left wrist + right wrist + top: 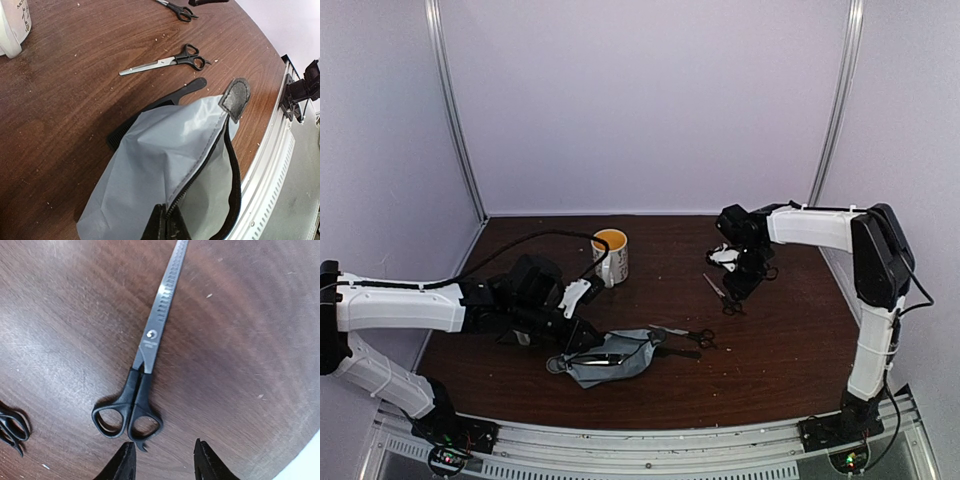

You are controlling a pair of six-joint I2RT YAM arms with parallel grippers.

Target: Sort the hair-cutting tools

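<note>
One pair of black-handled scissors (145, 365) lies flat on the table, blades pointing away. My right gripper (165, 465) hangs open just behind its finger rings (725, 293), touching nothing. A second pair of scissors (170, 61) lies right of the grey pouch (160, 165). The black comb (172, 100) lies partly under the pouch. My left gripper (167, 227) is shut on the pouch's zip edge, holding its mouth open. Something silver and black (607, 358) shows inside the pouch in the top view.
A cream mug (610, 255) with a yellow inside stands behind the left arm. A white part (724, 257) sits on the right gripper. The table's front rail (270, 165) runs close to the pouch. The second pair's finger rings (11, 427) lie left of the scissors.
</note>
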